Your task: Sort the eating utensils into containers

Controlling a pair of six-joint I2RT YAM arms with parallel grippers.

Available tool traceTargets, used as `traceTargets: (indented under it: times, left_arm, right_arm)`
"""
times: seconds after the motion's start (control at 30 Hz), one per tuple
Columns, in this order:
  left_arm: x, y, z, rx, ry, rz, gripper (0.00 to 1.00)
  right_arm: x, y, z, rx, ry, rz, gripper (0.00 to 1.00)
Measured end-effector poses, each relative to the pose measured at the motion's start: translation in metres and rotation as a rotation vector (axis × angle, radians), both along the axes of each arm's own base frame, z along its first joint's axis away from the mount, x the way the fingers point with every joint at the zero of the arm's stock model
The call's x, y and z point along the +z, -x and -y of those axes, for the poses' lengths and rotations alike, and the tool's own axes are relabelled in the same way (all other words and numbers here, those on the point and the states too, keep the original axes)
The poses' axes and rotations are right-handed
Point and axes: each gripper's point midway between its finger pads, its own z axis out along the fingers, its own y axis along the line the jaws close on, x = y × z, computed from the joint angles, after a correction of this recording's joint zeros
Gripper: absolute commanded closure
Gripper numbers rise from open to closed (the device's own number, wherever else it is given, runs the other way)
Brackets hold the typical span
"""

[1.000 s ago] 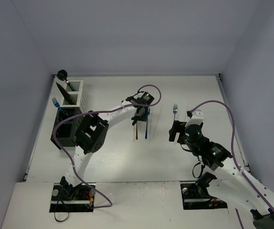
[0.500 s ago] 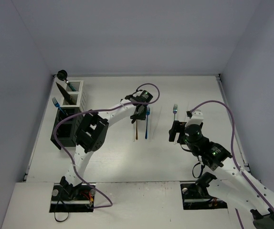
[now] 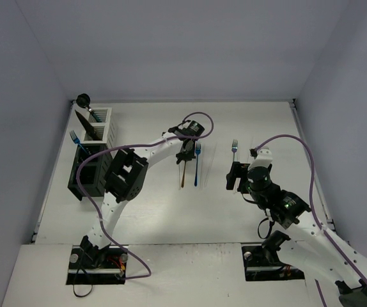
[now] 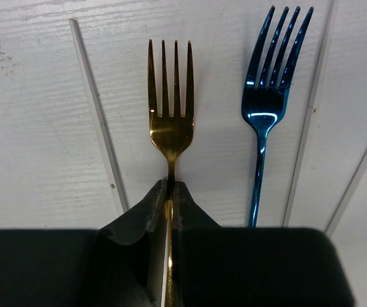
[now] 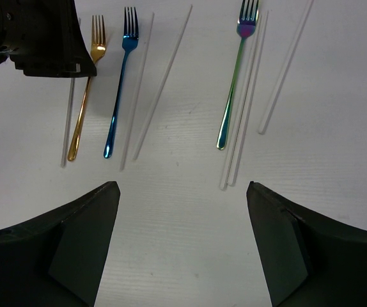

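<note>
We see the left fingers (image 4: 146, 210) closed tightly on the neck of the gold fork (image 4: 169, 125), just under its tines. The fork is near the middle of the white table (image 4: 36, 160); whether it is lifted off the surface we cannot tell. Just beside it on the right lies a blue fork (image 4: 264, 109), parallel to it and not touching. A thin pale chopstick (image 4: 97, 109) lies on the other side, close to the fingers, and a second one lies beyond the blue fork. So the room around the grasp is narrow on both sides.

The right fingers (image 5: 81, 249) are spread wide and hold nothing. They hang above a bare part of the table. In front of them lies a greenish fork (image 5: 233, 89), just beside two chopsticks (image 5: 242, 128).

The containers (image 3: 81, 185) stand in a row along the left edge of the table, well apart from both pairs of fingers. Bare table shows between this row and the forks.
</note>
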Motion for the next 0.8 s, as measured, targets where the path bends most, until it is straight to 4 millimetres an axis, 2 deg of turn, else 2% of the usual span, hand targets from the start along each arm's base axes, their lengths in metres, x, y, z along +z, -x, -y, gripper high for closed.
traceTargets:
  times: [0.13,0.17,0.23,0.3,0.37,0.43,0.5,0.6,0.7,0.8]
  left_arm:
    - [0.006,0.001,0.0,-0.012,0.002,0.005,1.0]
    - [0.013,0.001,-0.001,-0.014,0.001,0.013,1.0]
    - [0.038,-0.001,-0.005,-0.017,0.007,0.057,1.0]
    - [0.082,-0.007,-0.009,-0.014,0.031,0.148,1.0]
    - [0.14,-0.011,-0.016,-0.009,0.08,0.278,1.0]
    - [0.199,-0.01,-0.032,0.013,0.141,0.415,1.0]
    - [0.25,-0.005,-0.065,0.065,0.191,0.547,1.0]
    - [0.294,-0.001,-0.136,0.196,0.202,0.7,1.0]
    - [0.306,-0.001,-0.221,0.364,0.139,0.796,1.0]
    - [0.293,-0.002,-0.292,0.507,0.044,0.817,1.0]
  right_arm:
    - [0.0,0.0,0.0,0.0,0.0,0.0,0.22]
    - [0.0,0.0,0.0,0.0,0.0,0.0,0.22]
    - [0.0,0.0,0.0,0.0,0.0,0.0,0.22]
    - [0.0,0.0,0.0,0.0,0.0,0.0,0.22]
    - [0.0,0.0,-0.001,0.004,-0.001,-0.002,0.22]
    - [-0.001,0.001,-0.002,0.012,-0.002,-0.005,0.22]
    - [-0.001,0.001,-0.003,0.018,-0.004,-0.007,0.22]
    - [-0.001,0.002,-0.005,0.028,-0.008,-0.01,0.22]
    - [-0.001,0.003,-0.006,0.036,-0.01,-0.013,0.22]
    - [-0.002,0.003,-0.007,0.043,-0.007,-0.017,0.22]
